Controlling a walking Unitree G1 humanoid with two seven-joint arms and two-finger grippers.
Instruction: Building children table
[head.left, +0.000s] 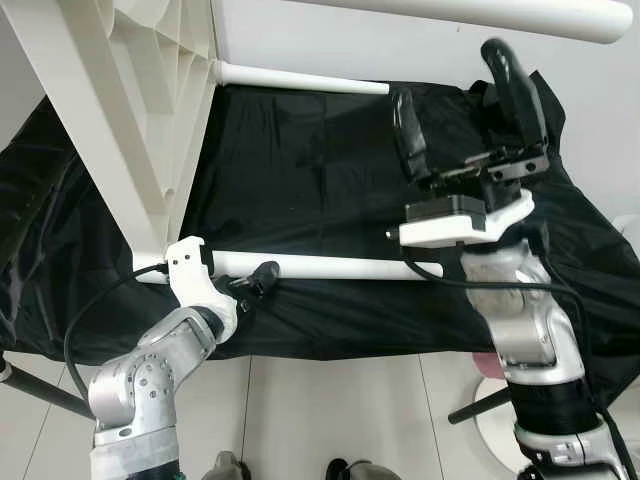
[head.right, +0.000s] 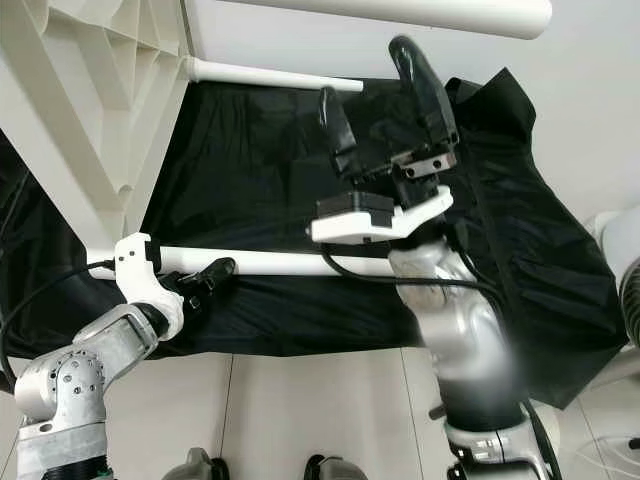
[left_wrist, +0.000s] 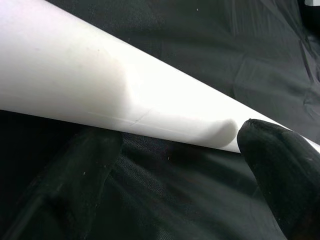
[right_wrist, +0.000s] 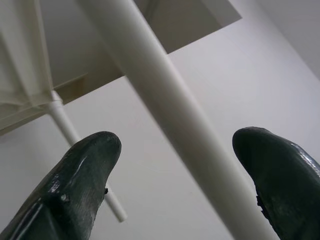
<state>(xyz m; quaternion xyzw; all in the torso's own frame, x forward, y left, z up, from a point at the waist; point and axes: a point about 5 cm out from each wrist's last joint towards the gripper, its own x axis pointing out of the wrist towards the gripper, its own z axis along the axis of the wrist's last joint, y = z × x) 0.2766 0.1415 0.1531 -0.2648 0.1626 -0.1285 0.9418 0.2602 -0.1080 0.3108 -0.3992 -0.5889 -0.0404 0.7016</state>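
A white children's table lies on its side on a black cloth (head.left: 330, 180). Its ribbed top (head.left: 130, 90) stands at the left and its round legs point right. My left gripper (head.left: 258, 280) is at the lower leg (head.left: 340, 266), near the end that joins the top. It is open, and one fingertip (left_wrist: 280, 175) rests against the leg's (left_wrist: 100, 85) near side. My right gripper (head.left: 450, 75) is raised over the cloth, open and empty, pointing up at the top leg (right_wrist: 170, 100). A further leg (head.left: 300, 80) lies at the back.
The black cloth hangs over the front edge above a pale tiled floor (head.left: 330, 410). A dark stand leg (head.left: 480, 405) and a pink object (head.left: 490, 365) sit low on the right. A white rounded thing (head.right: 622, 245) is at the far right. A white wall stands behind.
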